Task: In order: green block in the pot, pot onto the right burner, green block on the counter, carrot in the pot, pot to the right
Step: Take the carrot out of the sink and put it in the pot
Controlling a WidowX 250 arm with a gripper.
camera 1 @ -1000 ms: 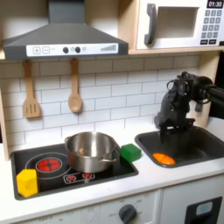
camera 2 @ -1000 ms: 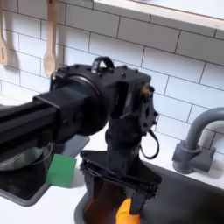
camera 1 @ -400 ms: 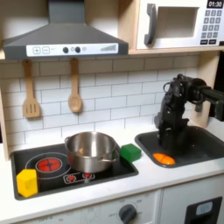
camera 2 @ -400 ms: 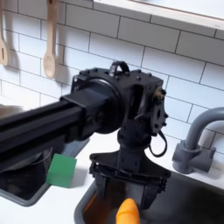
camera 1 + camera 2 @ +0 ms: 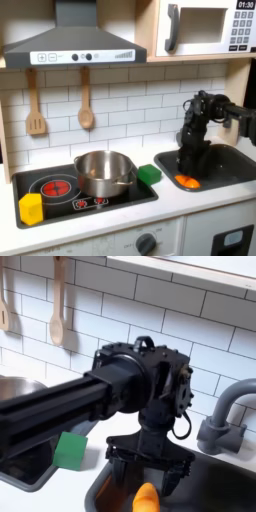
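Pot [image 5: 104, 172] shiny metal; carrot [image 5: 146, 497] smooth orange plastic; gripper [image 5: 148, 469] matt black; spoons [image 5: 85, 102] wood; wall tiles [image 5: 130, 95] glossy.

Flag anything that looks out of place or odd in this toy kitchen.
The carrot lies in the sink, under the open tool. The green block sits at the stovetop's edge beside the pot, and a yellow block sits on the stovetop. Nothing looks spilled or damaged.

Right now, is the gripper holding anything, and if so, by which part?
Nothing is held. The black gripper hangs open over the small orange toy carrot lying in the dark grey sink, fingers either side of it, not closed.
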